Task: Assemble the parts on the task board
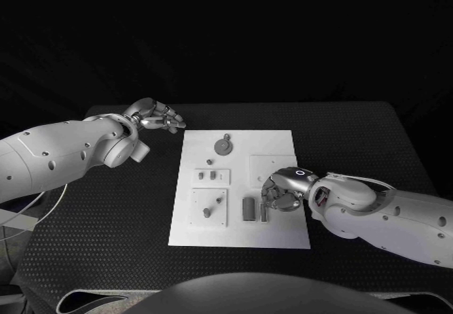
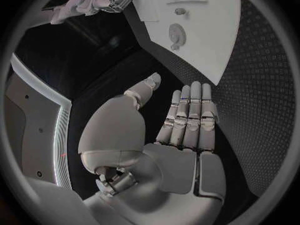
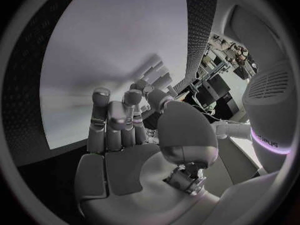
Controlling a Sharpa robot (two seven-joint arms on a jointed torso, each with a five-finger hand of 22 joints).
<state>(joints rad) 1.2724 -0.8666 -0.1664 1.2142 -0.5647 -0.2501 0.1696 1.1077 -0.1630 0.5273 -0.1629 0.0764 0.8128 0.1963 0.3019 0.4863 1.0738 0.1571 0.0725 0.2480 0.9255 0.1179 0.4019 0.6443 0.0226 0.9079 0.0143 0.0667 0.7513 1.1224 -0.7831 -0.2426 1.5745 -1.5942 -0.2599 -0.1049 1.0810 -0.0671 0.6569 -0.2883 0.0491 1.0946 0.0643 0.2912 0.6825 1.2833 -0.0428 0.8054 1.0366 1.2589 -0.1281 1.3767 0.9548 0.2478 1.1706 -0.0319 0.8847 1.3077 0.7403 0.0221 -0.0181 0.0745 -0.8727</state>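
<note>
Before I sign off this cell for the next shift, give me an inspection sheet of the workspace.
Surface: black table, textured.
Job's things: white task board mid-table; grey parts on it, a round one at its far end.
Clutter: nothing seen.
Hands: left hand off the board's far left corner, open, fingers straight; right hand over the board's right side, grasp unclear.
Cables: thin pale cable by the left arm.
Surroundings: dark.

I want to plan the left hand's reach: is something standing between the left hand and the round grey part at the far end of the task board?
Nothing visible does. The left hand is beside the task board; bare board lies between it and the round part.
</note>
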